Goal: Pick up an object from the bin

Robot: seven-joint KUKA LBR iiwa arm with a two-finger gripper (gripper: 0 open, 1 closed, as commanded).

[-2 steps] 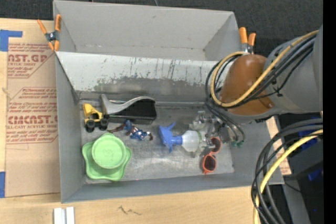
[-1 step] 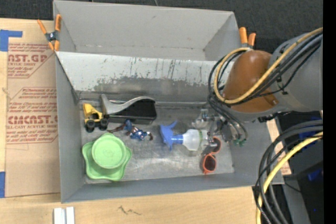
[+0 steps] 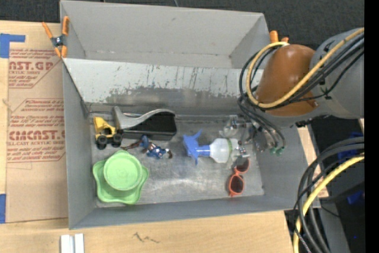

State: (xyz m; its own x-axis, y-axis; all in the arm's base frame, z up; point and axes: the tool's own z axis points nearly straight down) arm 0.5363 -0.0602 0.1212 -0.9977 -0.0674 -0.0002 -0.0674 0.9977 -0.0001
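One gripper (image 3: 244, 143), half hidden under arm (image 3: 334, 77), beside white-blue toy (image 3: 208, 150)

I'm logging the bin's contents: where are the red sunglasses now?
In the camera view the red sunglasses lie at the bin's lower right, just below the claw, right of the blue-and-white toy.

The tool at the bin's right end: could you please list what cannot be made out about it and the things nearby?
1. Tool, camera view: its tip is too blurred and cluttered to trace, so contact with the blue-and-white toy cannot be told.
2. Black object, left of centre: too dark to identify, and a grey strap crosses it.
3. Small blue thing beside the green lid: too small to identify.
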